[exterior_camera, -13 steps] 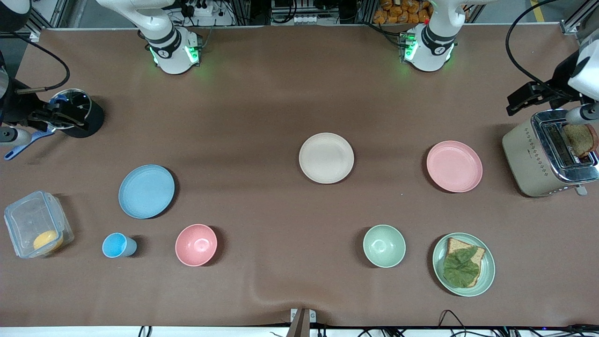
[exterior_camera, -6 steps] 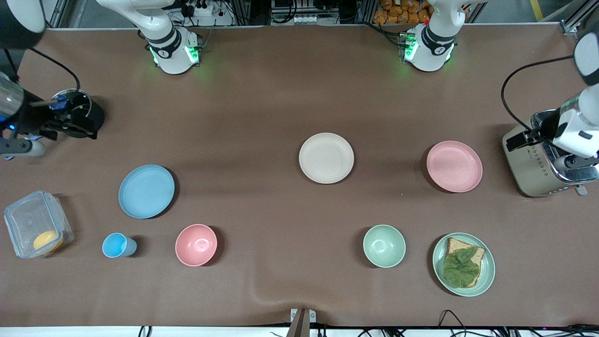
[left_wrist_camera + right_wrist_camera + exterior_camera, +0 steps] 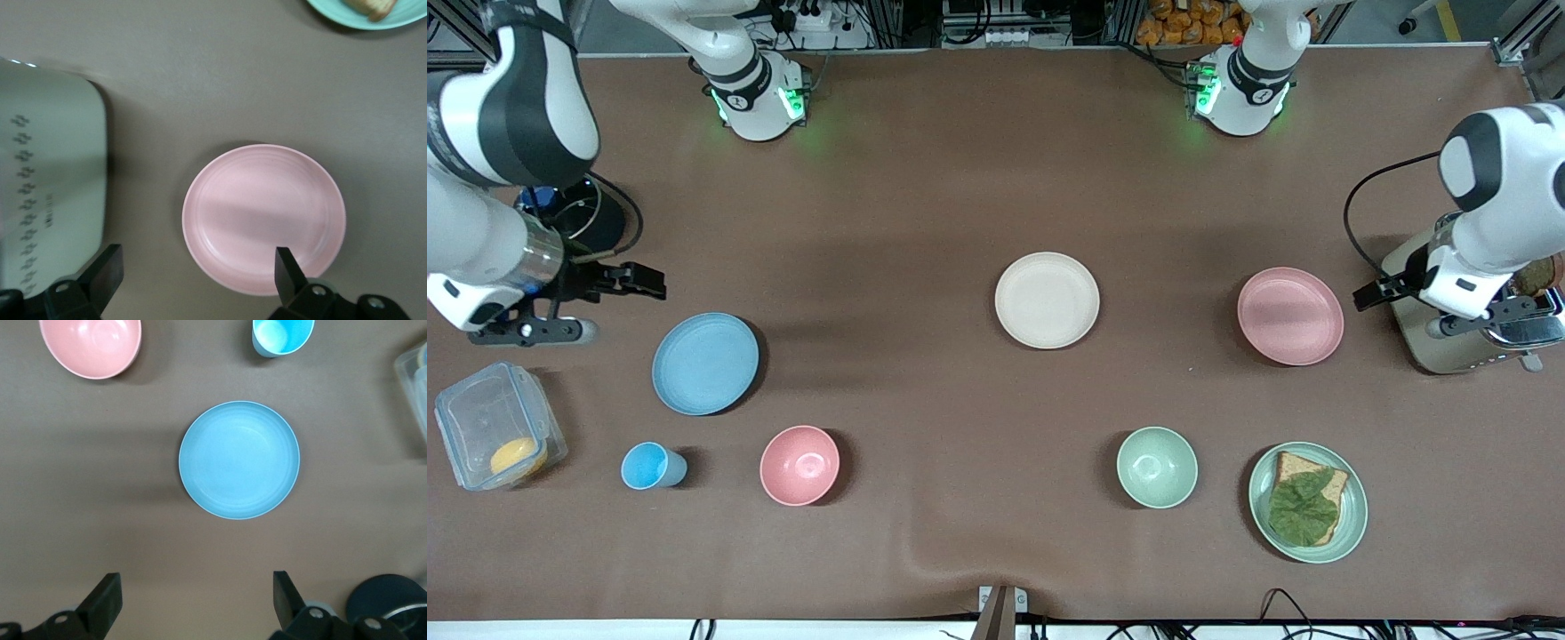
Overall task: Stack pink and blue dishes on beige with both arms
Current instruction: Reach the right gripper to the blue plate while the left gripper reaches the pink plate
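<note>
The beige plate (image 3: 1047, 300) lies bare at mid-table. The pink plate (image 3: 1289, 316) sits toward the left arm's end, beside the toaster. My left gripper (image 3: 1492, 322) hangs open over the gap between toaster and pink plate. In the left wrist view the pink plate (image 3: 263, 217) lies just ahead of the left gripper (image 3: 197, 275). The blue plate (image 3: 705, 363) rests toward the right arm's end. My right gripper (image 3: 529, 331) hovers open and empty beside it. The right wrist view has the blue plate (image 3: 239, 460) well ahead of the right gripper (image 3: 195, 597).
A toaster (image 3: 1418, 342) with toast stands at the left arm's end. A green plate (image 3: 1356, 520) with bread and lettuce and a green bowl (image 3: 1157, 467) lie nearer the camera. A pink bowl (image 3: 799, 465), blue cup (image 3: 651, 466), plastic box (image 3: 480, 418) and black pot (image 3: 600, 222) surround the blue plate.
Both arms have swung in from the table ends. The left gripper left the toaster top for the pink plate's side; the right gripper left the black pot and came toward the blue plate.
</note>
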Controlling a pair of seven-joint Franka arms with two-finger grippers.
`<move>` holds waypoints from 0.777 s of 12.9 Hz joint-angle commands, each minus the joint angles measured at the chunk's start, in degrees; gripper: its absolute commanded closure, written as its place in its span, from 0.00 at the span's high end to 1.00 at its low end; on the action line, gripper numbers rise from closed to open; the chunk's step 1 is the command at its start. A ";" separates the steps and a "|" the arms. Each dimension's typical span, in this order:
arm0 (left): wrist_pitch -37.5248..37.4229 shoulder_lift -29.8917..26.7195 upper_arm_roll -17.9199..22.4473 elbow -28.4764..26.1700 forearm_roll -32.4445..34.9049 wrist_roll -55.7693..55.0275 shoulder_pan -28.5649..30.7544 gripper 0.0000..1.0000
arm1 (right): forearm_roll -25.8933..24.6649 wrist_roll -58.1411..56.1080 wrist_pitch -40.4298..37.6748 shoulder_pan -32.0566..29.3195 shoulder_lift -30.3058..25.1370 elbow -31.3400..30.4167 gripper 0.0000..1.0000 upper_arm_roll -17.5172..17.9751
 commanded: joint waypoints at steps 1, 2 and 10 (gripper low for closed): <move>6.20 4.62 -0.64 -1.47 1.13 2.01 3.05 1.00 | 0.43 0.00 5.94 0.32 -0.72 -5.96 1.00 -0.12; 8.75 7.08 -0.64 -1.47 1.13 4.72 4.55 1.00 | 0.43 0.00 8.67 0.15 -0.46 -8.16 1.00 -0.12; 14.58 13.70 -2.12 -1.29 0.78 8.35 7.20 1.00 | 0.34 -3.24 23.97 -2.83 9.20 -15.12 1.00 -0.20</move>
